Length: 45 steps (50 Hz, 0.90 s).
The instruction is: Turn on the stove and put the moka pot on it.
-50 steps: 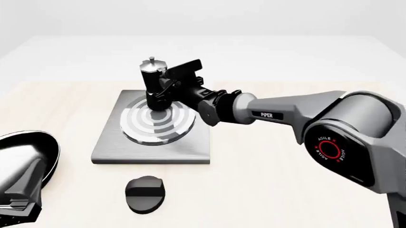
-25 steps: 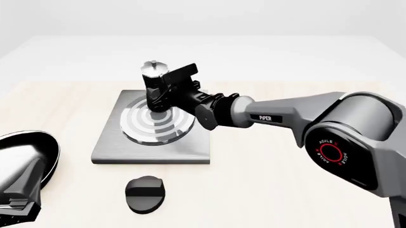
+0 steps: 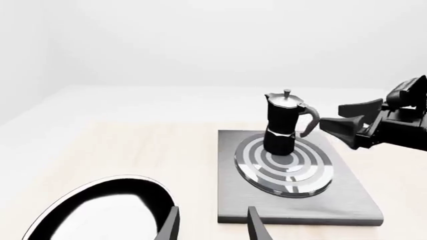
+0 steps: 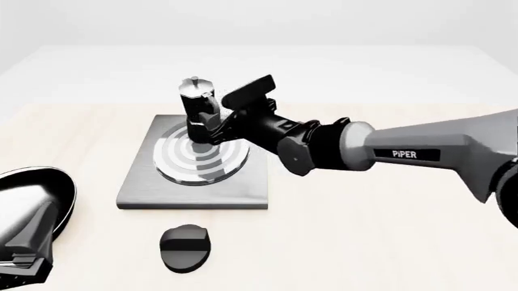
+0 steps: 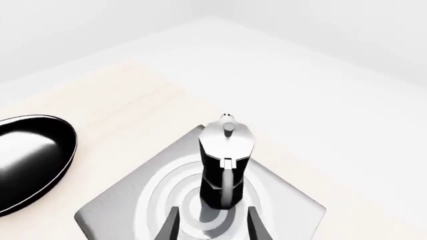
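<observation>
The right gripper [image 4: 217, 116] now gapes empty, backed off the moka pot [image 4: 196, 112], which stands upright mid-frame on the stove [image 4: 242, 189]; placement looks done.

Bright, even, sharp; soft shadows

R arm [image 4: 421, 154] reaching fwd, fingers [image 4: 247, 91] apart, holding nothing.
</observation>
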{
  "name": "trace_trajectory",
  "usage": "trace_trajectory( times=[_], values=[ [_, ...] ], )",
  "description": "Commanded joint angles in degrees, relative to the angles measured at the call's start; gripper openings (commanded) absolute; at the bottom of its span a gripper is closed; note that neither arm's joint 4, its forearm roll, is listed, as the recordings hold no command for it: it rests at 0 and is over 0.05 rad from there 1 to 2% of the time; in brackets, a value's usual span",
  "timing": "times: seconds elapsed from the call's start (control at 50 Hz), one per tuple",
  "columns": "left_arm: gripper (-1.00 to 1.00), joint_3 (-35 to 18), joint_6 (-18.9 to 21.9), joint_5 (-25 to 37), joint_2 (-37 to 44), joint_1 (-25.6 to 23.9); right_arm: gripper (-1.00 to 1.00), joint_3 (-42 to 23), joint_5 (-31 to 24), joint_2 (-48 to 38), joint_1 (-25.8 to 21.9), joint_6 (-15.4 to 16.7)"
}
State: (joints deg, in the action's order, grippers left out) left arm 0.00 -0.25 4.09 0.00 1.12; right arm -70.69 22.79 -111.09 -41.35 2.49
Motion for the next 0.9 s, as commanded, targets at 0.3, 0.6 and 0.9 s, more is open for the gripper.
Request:
trace_trajectory(
  times=[0.3,0.6,0.9],
  values=[
    [1.0,0.0,0.2,0.3,0.0,-1.7,1.0,31.2,-1.7,36.7,0.2,2.9],
    [1.0,0.0,0.4,-0.5,0.0,-1.8,1.0,51.1,-3.3,62.5,3.5,1.8],
    [1.0,0.0,0.5,-1.0,0.0,-1.1,1.0,63.5,-33.1,109.0,14.3,-0.7]
  ],
)
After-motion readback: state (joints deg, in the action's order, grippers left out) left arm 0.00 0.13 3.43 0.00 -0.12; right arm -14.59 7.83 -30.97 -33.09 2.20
